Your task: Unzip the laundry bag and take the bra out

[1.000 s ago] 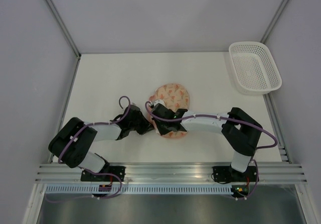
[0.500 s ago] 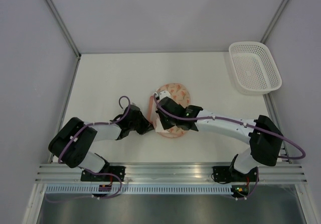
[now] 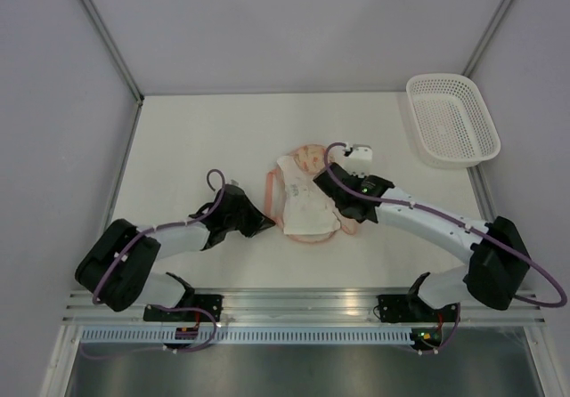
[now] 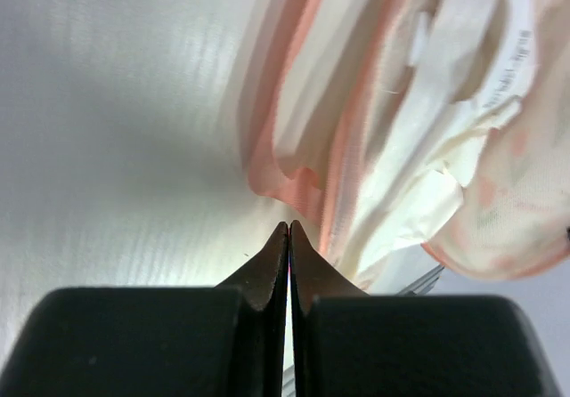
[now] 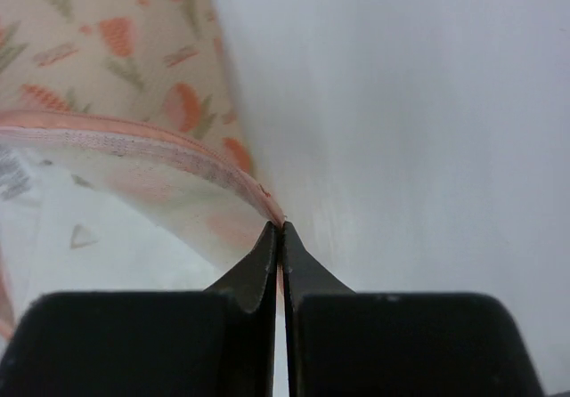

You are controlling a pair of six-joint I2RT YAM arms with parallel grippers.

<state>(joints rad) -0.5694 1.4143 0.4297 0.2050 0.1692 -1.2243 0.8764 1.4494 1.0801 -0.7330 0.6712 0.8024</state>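
Laundry bag (image 3: 307,161) lies mid-table (image 3: 196,139), zip open, flap being pulled open toward the right. White bra (image 4: 405,188) shows crumpled inside the opening. Right gripper (image 3: 325,182) is at the bag's right side, jaws pinched on the pink zip trim. Left gripper (image 3: 266,225) has its jaws closed, tips against the bag's pink left edge; grip unclear. Basket (image 3: 426,148) sits far right, well apart.

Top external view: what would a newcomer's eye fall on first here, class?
The cream oval fabric laundry bag with orange-pink motifs lies mid-table, gaping, with the soft white fabric bra showing inside. The right gripper pinches its pink zip trim; the left gripper is shut at its opposite edge.
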